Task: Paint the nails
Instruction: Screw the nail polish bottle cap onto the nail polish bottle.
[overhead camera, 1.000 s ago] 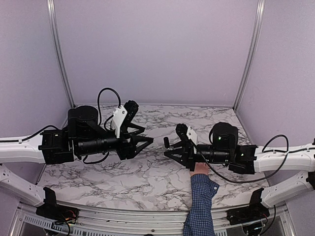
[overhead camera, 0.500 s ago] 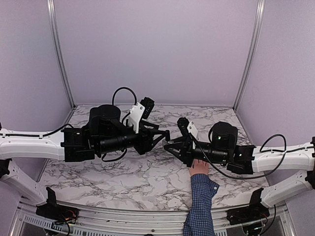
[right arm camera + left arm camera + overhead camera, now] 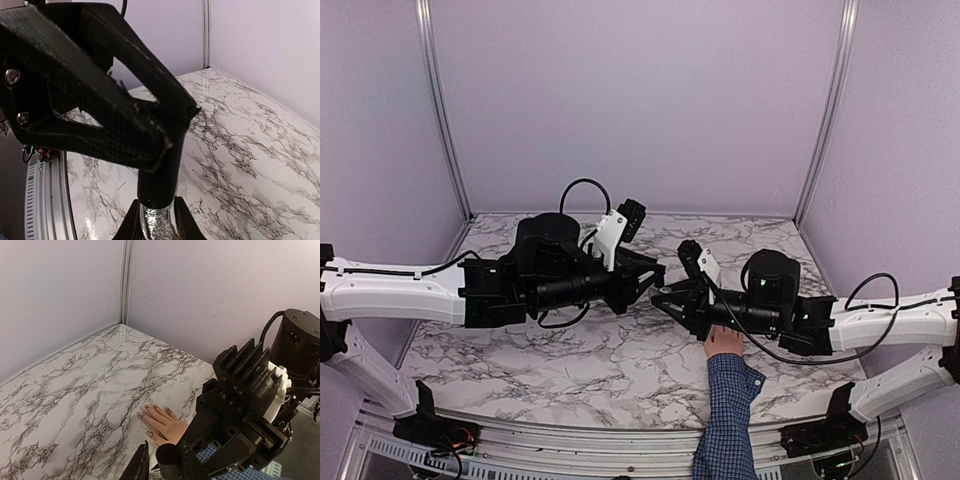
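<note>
Squaring the left hand (image 3: 655, 277) around the dark cap (image 3: 159, 175), tightness not tellable, bracing the glitter bottle (image 3: 156, 220) clamped in the right hand (image 3: 665, 295), left of the nails (image 3: 155, 405) lying flat on the near-right worktop (image 3: 570, 370).

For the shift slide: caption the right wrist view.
Left pincer straddles the black cylindrical cap of a silver glitter bottle pinched in the right pincer, above the white marble table.
</note>
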Motion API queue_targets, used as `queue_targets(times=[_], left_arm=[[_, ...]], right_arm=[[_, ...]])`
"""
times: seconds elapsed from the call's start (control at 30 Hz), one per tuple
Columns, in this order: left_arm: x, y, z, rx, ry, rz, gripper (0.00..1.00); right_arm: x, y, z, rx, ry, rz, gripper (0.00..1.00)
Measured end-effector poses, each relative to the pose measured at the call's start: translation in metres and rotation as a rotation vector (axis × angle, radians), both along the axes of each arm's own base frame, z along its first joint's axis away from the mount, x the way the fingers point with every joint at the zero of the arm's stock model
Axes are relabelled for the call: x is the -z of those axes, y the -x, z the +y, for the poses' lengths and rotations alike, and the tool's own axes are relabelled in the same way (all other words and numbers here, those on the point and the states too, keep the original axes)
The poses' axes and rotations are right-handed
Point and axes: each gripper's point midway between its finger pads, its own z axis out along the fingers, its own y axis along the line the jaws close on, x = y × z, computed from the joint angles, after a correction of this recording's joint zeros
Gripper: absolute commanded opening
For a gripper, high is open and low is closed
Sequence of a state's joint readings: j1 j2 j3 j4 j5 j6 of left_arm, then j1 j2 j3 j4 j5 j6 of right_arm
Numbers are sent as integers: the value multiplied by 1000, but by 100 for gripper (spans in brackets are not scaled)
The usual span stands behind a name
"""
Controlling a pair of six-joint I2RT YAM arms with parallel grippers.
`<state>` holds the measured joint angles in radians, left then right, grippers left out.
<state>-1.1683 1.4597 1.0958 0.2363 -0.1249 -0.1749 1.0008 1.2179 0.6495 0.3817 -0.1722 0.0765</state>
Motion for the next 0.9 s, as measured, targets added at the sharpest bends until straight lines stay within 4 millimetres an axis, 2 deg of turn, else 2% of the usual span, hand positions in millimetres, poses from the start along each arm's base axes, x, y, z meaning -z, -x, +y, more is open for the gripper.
queue_targets(times=[0.5,0.7,0.9], left_arm=[[0,9,-5,62,6,6,4],[6,16,-5,109,12,-2,0],[-2,35,-5,215,36,-39,0]], right_arm=[[0,3,-1,-12,13,-12,0],[4,12,-2,-63,40,-12,0],[-3,29,-2,-155,37,-41,0]])
